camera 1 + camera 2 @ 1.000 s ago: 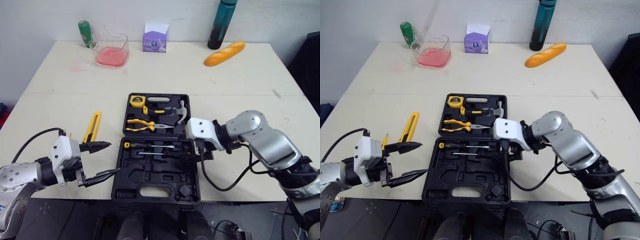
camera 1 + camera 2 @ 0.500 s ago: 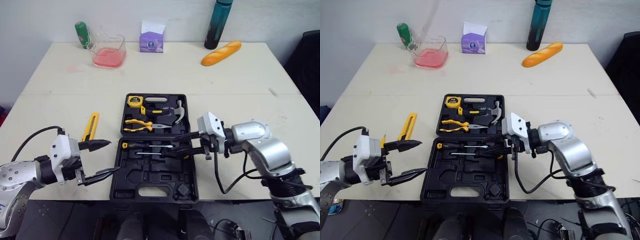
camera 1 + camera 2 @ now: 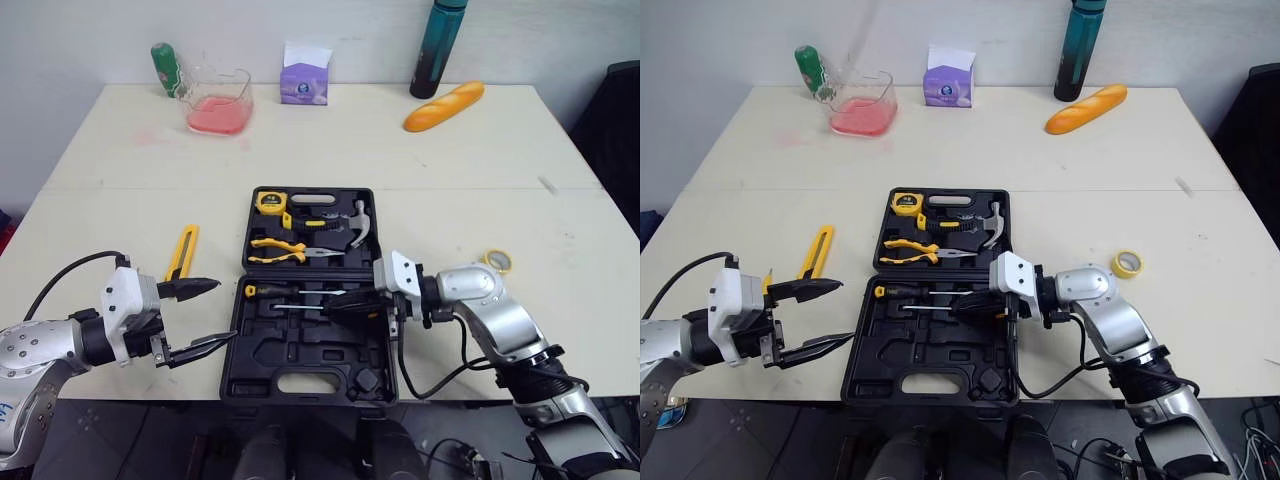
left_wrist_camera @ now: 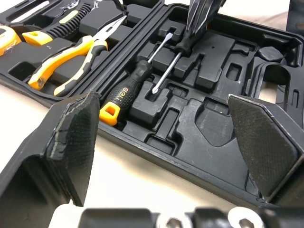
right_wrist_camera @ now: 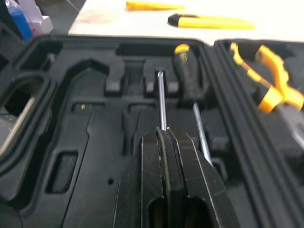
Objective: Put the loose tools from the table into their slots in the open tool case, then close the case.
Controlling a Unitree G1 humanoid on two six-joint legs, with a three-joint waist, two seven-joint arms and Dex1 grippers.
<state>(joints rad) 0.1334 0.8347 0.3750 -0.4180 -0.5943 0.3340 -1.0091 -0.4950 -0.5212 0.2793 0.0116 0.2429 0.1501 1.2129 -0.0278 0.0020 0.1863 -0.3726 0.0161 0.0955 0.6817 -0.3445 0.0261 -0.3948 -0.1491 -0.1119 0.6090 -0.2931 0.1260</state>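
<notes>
The open black plastic tool case (image 3: pixel 262 352) lies in the lower middle of the frame on the cream worktop (image 3: pixel 480 170). Its upper half holds a yellow tape measure (image 3: pixel 272 202), pliers with yellow handles (image 3: pixel 285 250) and a steel hammer with black grip (image 3: pixel 357 225). In its lower half two screwdrivers lie side by side in their slots: both with a black and yellow handle (image 3: pixel 268 291).

A yellow utility knife (image 3: pixel 181 254) lies loose on the worktop, left of the case and apart from it. A small roll of yellow tape (image 3: pixel 494 261) lies at the right of the frame, also outside the case.

The left claw (image 3: pixel 222 314) is at the lower left, just beside the left edge of the case. Its fingers are spread wide and hold nothing. The right claw (image 3: pixel 338 303) reaches in from the right over the lower half of the case. Its two fingers (image 5: pixel 166 156) are pressed together with nothing between them, and the tips are just above the screwdriver shafts.
</notes>
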